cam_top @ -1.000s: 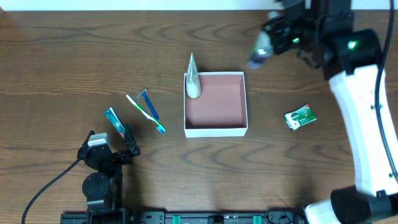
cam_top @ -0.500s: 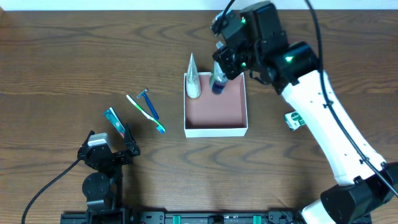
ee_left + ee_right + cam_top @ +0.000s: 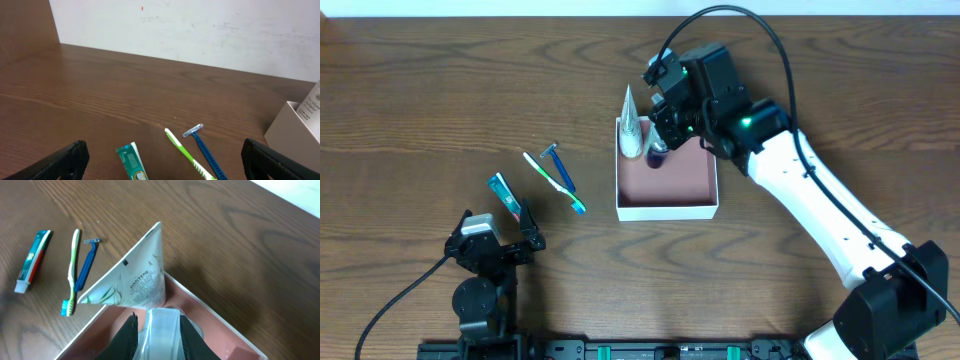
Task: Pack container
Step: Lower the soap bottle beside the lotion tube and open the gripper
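Overhead and wrist views. Shows the container (image 3: 667,210) at mid-table, open side up, with a white tube (image 3: 632,125) propped in its far-left corner and leaning out over the far wall. Places the right gripper (image 3: 660,150) over that same corner, just beside the white tube, jaws narrowed onto a small clear bottle (image 3: 161,322) held above the pinkish floor; cannot tell whether it touches that floor. Finds the left gripper (image 3: 498,232) near the table's front-left edge, jaws spread wide and empty. Sets a toothpaste tube (image 3: 505,196), a green toothbrush (image 3: 553,181) and a blue razor (image 3: 561,170) flat on the wood between left gripper and container, apart from the box.
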Tool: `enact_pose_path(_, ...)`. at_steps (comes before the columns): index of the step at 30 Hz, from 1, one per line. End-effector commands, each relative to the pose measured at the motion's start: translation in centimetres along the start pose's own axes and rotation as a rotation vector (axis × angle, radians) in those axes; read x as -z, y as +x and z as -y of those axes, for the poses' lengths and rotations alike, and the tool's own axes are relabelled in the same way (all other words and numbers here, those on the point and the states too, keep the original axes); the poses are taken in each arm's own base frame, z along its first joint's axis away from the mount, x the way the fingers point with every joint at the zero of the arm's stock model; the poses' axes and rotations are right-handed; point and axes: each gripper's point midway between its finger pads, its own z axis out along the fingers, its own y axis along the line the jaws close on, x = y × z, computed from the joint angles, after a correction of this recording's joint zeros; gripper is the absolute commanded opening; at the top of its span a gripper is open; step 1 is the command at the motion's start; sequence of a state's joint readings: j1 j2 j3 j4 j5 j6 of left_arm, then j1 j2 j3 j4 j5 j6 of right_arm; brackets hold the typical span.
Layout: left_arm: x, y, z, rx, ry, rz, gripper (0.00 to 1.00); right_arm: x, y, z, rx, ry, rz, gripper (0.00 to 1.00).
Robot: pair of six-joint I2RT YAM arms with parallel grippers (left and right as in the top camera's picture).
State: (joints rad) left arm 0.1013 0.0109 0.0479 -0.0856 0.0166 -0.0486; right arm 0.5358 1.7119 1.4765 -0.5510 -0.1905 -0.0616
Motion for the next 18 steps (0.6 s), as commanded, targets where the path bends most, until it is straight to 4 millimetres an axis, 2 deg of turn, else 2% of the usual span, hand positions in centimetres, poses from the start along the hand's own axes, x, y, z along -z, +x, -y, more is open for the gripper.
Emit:
enact_pose_path(1, -0.2, 1.7, -0.3, -0.002, -0.007, -0.041, 0.98, -0.1, -0.4, -0.5, -0.001, -0.012, 0.031, 0.12)
enact_pose_path(18, -0.2, 1.7, -0.3, -0.002, -0.007, -0.041, 0.98, -1.4, 0.0, -0.3, 0.015, -0.010, 0.068, 0.15)
